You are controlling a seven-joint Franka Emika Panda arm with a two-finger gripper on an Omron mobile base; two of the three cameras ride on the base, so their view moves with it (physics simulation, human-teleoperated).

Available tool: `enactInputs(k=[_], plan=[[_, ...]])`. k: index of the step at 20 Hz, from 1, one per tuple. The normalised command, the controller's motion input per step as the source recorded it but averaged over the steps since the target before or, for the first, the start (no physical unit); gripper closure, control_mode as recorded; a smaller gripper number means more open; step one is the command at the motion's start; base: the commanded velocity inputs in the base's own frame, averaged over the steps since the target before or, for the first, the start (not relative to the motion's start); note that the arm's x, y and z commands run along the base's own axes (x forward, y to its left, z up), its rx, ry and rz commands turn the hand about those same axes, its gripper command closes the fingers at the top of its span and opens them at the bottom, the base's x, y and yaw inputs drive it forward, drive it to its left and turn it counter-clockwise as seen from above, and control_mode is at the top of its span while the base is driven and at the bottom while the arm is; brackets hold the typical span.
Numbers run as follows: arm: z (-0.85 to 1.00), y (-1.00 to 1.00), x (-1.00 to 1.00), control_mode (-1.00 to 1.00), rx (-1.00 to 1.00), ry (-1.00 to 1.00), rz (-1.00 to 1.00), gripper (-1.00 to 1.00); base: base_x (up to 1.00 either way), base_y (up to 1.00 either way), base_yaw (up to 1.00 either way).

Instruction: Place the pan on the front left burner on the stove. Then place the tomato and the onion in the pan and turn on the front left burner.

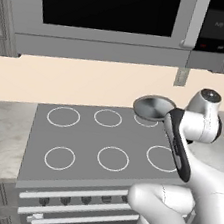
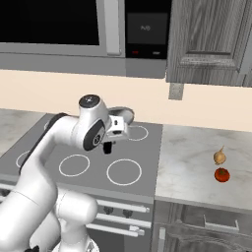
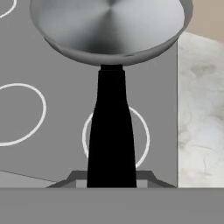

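Observation:
My gripper is shut on the wavy black handle of the shiny steel pan, which hangs lifted over the back right part of the grey stove. From the left base view the pan shows tilted above a rear ring, beside my forearm. In the right base view the gripper sits below the hand, with the pan partly hidden behind it. The front left burner is a bare white ring. On the marble counter to the right lie the tan onion and the red tomato.
A microwave hangs low over the stove's back. Dark knobs and pale bar handles run along the stove front. The marble counter spreads to the right, under grey wood cabinets. More counter lies left of the stove.

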Motion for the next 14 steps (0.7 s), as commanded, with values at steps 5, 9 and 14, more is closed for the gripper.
enactInputs(k=[5,9,14], plan=[[0.26,0.34,0.00,-1.00,0.04,0.02,0.16,1.00,0.00,0.00,0.00],[0.18,0.30,0.00,-1.00,0.12,0.03,0.23,1.00,0.00,0.00,0.00],[0.00,0.41,-0.01,-1.00,0.07,0.11,0.28,1.00,0.00,0.00,0.00]])
